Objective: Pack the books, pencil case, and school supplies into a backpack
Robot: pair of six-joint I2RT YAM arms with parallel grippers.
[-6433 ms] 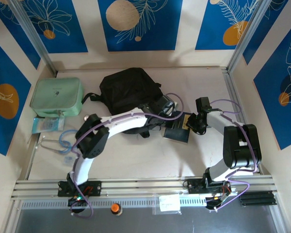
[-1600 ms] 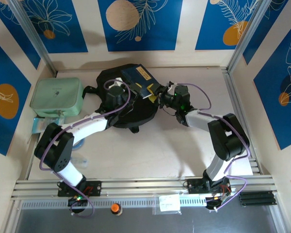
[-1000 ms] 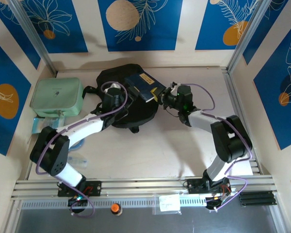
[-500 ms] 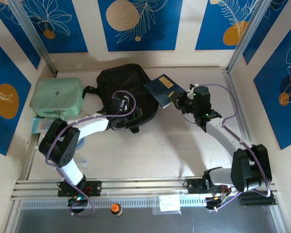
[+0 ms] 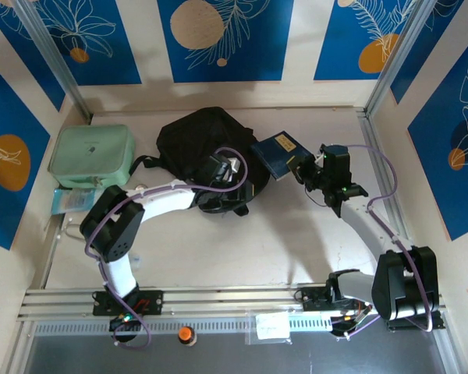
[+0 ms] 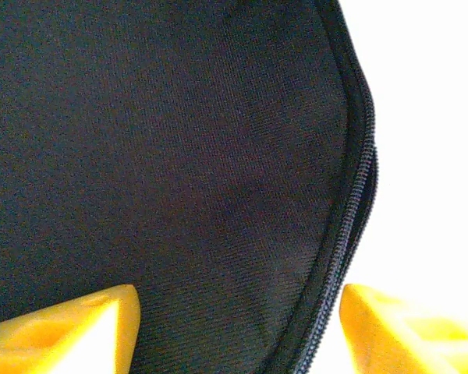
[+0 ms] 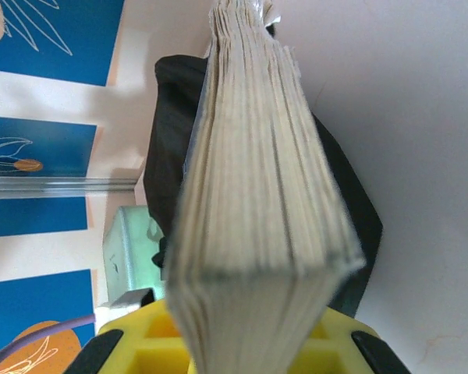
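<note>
The books (image 5: 279, 154) clamped in the right claw (image 5: 304, 166) have been pulled right, off the backpack (image 5: 191, 136), unpacked; the left claw (image 6: 238, 323) is held open, empty.

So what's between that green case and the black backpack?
In the top view, bare table, crossed only by a black strap trailing from the backpack toward the green case.

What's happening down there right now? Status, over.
Right gripper shut on books, beside backpack. Left gripper open over backpack zipper. Nothing blocking seen.
</note>
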